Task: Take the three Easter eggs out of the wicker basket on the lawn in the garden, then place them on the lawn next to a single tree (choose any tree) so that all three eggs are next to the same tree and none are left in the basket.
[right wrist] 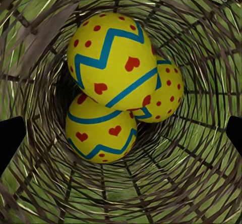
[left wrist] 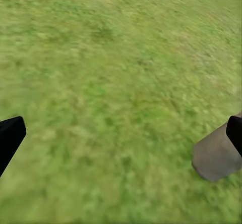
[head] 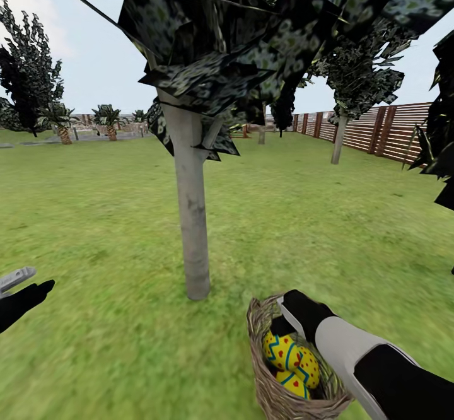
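A wicker basket [head: 265, 385] stands on the lawn [head: 94, 218] just right of a pale grey tree trunk [head: 192, 218]. Three yellow Easter eggs [head: 291, 360] with blue zigzags and red hearts lie stacked inside it. In the right wrist view the top egg [right wrist: 112, 60] rests on a lower egg [right wrist: 100, 132] and a dotted egg [right wrist: 166, 95], ringed by the basket wall [right wrist: 201, 42]. My right gripper [right wrist: 121, 133] is open, looking straight down into the basket from above its rim. My left gripper [left wrist: 121, 133] hangs open over bare grass beside the trunk base [left wrist: 217, 156].
A brown slat fence [head: 391, 130] runs along the right. Another grey-trunked tree [head: 340, 136] stands near it, and dark foliage [head: 441, 130] juts in at the right edge. Palms [head: 107, 120] stand far off at the left. Open grass spreads all around the trunk.
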{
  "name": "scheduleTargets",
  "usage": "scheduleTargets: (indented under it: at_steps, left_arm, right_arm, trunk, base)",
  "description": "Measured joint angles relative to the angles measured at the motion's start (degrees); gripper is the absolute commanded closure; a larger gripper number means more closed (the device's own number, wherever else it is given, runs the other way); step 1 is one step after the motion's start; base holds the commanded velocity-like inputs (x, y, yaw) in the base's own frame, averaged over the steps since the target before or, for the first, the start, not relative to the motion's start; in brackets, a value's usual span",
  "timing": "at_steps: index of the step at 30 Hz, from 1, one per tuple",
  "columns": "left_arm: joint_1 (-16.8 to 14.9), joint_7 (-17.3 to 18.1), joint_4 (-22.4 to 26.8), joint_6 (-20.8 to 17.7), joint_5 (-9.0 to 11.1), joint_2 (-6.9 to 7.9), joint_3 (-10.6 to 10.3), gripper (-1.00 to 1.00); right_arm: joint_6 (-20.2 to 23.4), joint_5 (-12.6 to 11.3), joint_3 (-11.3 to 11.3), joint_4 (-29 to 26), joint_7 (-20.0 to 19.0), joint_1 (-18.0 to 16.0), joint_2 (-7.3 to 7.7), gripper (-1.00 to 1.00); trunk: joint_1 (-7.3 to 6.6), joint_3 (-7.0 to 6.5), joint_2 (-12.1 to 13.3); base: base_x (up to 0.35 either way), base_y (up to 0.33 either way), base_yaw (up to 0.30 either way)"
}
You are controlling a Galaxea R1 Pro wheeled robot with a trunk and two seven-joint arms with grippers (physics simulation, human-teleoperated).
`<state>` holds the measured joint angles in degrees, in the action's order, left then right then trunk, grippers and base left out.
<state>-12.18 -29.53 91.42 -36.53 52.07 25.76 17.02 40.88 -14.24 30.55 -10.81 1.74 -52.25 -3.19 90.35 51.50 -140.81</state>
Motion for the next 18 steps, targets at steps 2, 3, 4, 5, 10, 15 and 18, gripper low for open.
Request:
scheduleTargets:
  at_steps: [2,3,4,5,10,15,18]
  left_arm:
    - [0.0,0.0,0.0,0.0,0.0,0.02,0.0,-1.00]
    - [0.0,0.0,0.0,0.0,0.0,0.03,0.0,-1.00]
    - [0.0,0.0,0.0,0.0,0.0,0.04,0.0,-1.00]
    - [0.0,0.0,0.0,0.0,0.0,0.04,0.0,-1.00]
    - [0.0,0.0,0.0,0.0,0.0,0.06,0.0,-1.00]
    - [0.0,0.0,0.0,0.0,0.0,0.06,0.0,-1.00]
    - [0.0,0.0,0.0,0.0,0.0,0.06,0.0,-1.00]
  right_arm:
    - [0.0,0.0,0.0,0.1,0.0,0.0,0.00,-1.00]
    - [0.0,0.0,0.0,0.1,0.0,0.0,-0.02,-1.00]
    - [0.0,0.0,0.0,0.1,0.0,0.0,-0.03,-1.00]
    - [0.0,0.0,0.0,0.2,0.0,0.0,-0.04,-1.00]
    - [0.1,0.0,0.0,0.2,0.1,0.0,-0.17,-1.00]
    - [0.1,0.0,0.0,0.3,0.1,0.0,-0.30,-1.00]
    - [0.1,0.1,0.0,0.3,0.1,0.0,-0.33,-1.00]
  trunk:
    - [0.00,0.00,0.0]
    - [0.00,0.00,0.0]
    - [0.00,0.00,0.0]
    - [0.00,0.00,0.0]
    - [0.00,0.00,0.0]
    - [0.01,0.00,0.0]
    - [0.01,0.00,0.0]
  base:
    - [0.151,0.000,0.000]
    - [0.113,0.000,0.000]
    - [0.090,0.000,0.000]
    - [0.072,0.000,0.000]
    - [0.083,0.000,0.000]
    - [0.044,0.000,0.000]
    - [0.013,0.000,0.000]
